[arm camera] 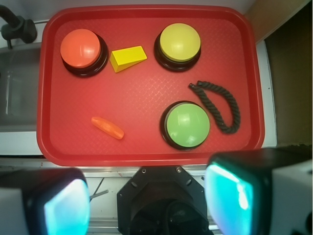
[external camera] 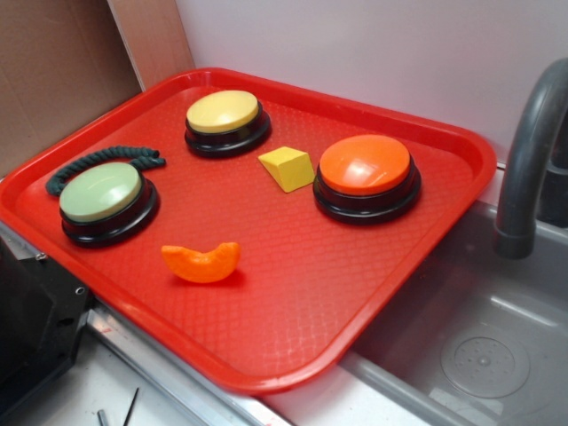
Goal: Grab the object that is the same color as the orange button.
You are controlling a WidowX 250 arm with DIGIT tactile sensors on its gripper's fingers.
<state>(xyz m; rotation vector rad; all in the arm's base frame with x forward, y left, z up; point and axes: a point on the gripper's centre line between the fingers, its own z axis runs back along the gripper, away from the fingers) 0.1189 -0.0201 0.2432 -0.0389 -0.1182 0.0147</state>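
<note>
Small orange crescent (external camera: 202, 263) stands on edge on tray, apart from domed orange button (external camera: 366, 167).

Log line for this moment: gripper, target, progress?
gripper: open, above tray edge, holding nothing | target: orange crescent on red tray, untouched | orange button: far corner | progress: approach not begun
</note>
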